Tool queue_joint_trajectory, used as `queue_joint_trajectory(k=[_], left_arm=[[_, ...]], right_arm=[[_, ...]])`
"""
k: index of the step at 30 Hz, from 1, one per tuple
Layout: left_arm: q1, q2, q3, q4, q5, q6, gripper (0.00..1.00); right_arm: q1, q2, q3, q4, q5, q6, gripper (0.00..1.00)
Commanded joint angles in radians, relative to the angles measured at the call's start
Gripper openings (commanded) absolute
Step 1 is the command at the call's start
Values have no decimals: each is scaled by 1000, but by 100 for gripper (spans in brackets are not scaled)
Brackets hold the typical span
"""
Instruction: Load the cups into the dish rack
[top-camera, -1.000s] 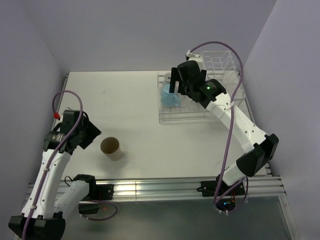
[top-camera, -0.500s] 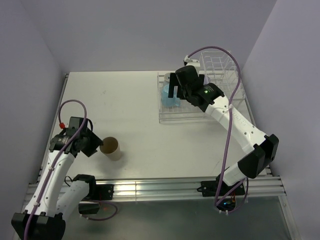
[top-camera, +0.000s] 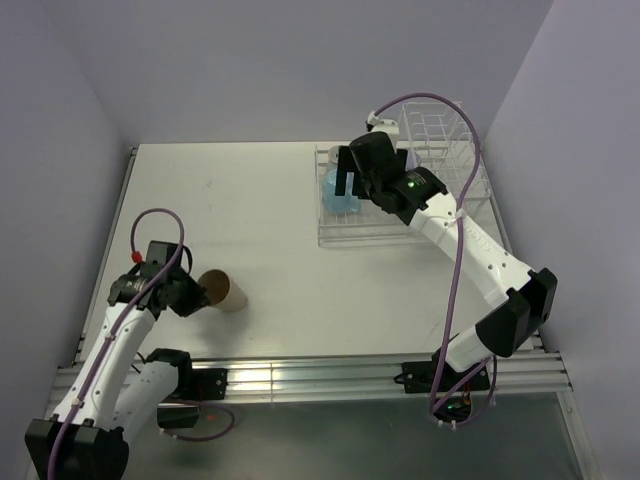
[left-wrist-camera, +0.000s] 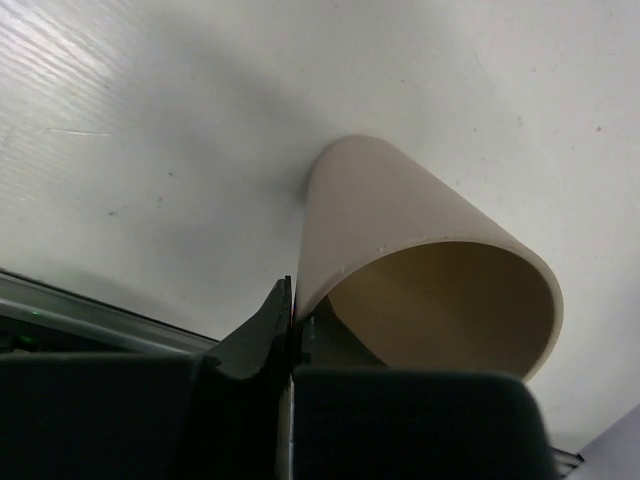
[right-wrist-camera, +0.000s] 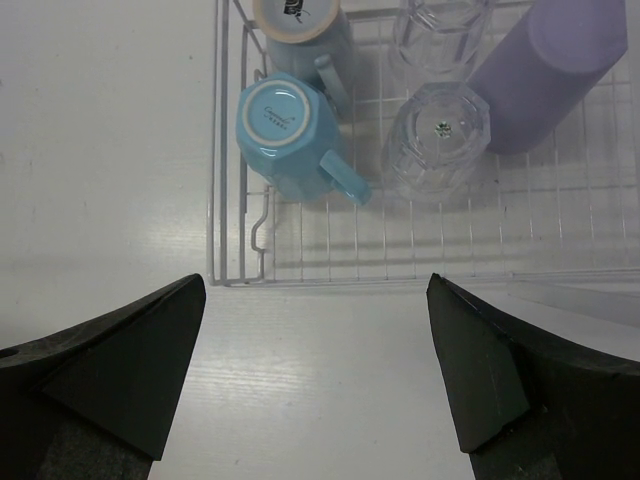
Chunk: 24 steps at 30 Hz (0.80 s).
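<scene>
A tan brown cup leans tilted on the table at the near left, its mouth toward my left gripper. That gripper is shut on the cup's rim, one finger outside the wall and one inside. My right gripper hangs open over the near left edge of the dish rack, holding nothing. In the rack are two light blue mugs, two clear glasses and a lavender tumbler.
The rack's taller divider section stands at the far right, near the wall. An aluminium rail runs along the table's near edge, close behind the left gripper.
My left gripper dropped toward the near right, reached the tan cup and shut on its rim. The cup tipped from upright to tilted. The right arm hardly moved.
</scene>
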Motion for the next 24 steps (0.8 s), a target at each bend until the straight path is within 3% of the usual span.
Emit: queue_joint_trajectory(k=[1,5,9,13,14,21,24], left_arm=[[-8,24,4,80,41,24,0],[-8,53,90,199,220,82,0],[-8,99,208,426,554,58,0],[-16,214,241,708,843,-29,0],[-19,219,210,917,886,-125,0],[-85,300,237,1374,980,-287,0],[-115,337,270,1456,1000,-324,0]], right_arm=[[8,-39,-14,45,11,5,100],[8,-62,-22,66,-28,-3,100],[10,-145,-31,102,-132,-21,100],[7,-249,-69,168,-262,-26,100],[7,-274,-104,216,-297,-26,100],[-3,-450,-253,427,-580,20,100],[-10,-473,-295,488,-659,42,100]])
